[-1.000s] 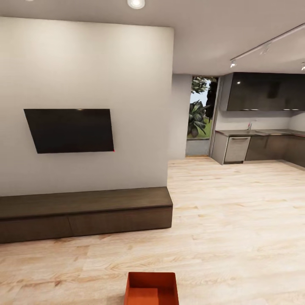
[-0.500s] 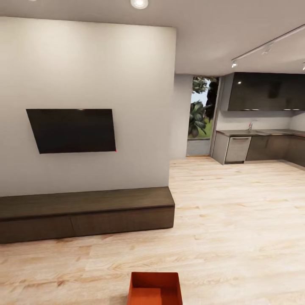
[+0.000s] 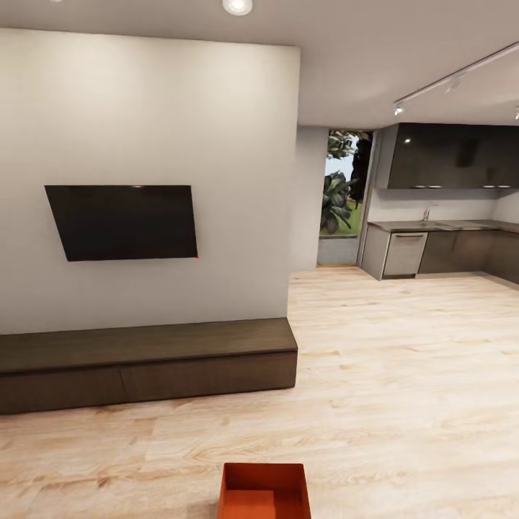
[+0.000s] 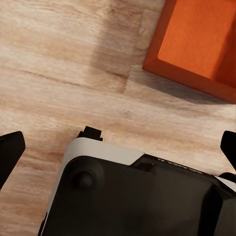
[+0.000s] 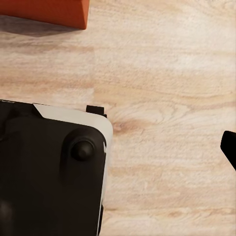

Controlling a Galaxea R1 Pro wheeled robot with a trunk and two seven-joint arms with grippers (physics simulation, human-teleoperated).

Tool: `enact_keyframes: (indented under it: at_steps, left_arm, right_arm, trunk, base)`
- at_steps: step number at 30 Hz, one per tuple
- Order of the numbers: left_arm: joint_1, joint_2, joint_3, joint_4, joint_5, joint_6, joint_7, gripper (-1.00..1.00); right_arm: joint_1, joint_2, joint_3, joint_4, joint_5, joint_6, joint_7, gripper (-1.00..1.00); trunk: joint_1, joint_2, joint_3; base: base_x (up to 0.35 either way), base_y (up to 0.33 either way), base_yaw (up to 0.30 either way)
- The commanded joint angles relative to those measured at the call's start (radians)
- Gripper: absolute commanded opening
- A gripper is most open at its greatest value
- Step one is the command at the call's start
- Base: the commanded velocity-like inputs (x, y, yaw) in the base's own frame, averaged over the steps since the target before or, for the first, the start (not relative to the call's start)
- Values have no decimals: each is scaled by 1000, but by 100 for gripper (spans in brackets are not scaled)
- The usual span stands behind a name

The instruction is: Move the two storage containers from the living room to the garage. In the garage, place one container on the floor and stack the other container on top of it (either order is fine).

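An orange-red storage container (image 3: 264, 491) stands open-topped on the pale wood-plank floor of the living room, right in front of me at the lower edge of the head view. The same container (image 4: 196, 39) appears in the left wrist view beyond my black-and-white base (image 4: 137, 196). My left gripper (image 4: 118, 150) hangs open above the floor, with its two dark fingertips (image 4: 9, 152) far apart and nothing between them. A corner of the container (image 5: 44, 12) is also in the right wrist view. My right gripper (image 5: 118, 150) is open, one fingertip (image 5: 230, 147) at the picture's edge.
A long low dark-brown cabinet (image 3: 144, 364) runs along the white wall under a black TV (image 3: 122, 222). To the right, the plank floor (image 3: 404, 346) extends to a dark kitchen counter (image 3: 440, 249) and a glass door (image 3: 342, 194) with plants outside.
The whole head picture has shifted a little to the right since a second ago, so the camera turned slightly. Nothing in the room has moved.
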Motion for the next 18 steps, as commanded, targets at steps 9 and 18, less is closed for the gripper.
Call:
enact_keyframes:
  at_steps: [9,18]
  left_arm:
    - [0,-6,-3,1,6,-1,2,100]
    - [0,-7,-3,1,6,-2,2,100]
  right_arm:
    - [-1,0,8,3,-12,-6,-1,100]
    - [-1,-1,8,3,-10,-6,0,100]
  trunk:
    - [0,0,0]
    - [12,-21,-10]
  base:
    - [0,0,0]
    - [0,0,0]
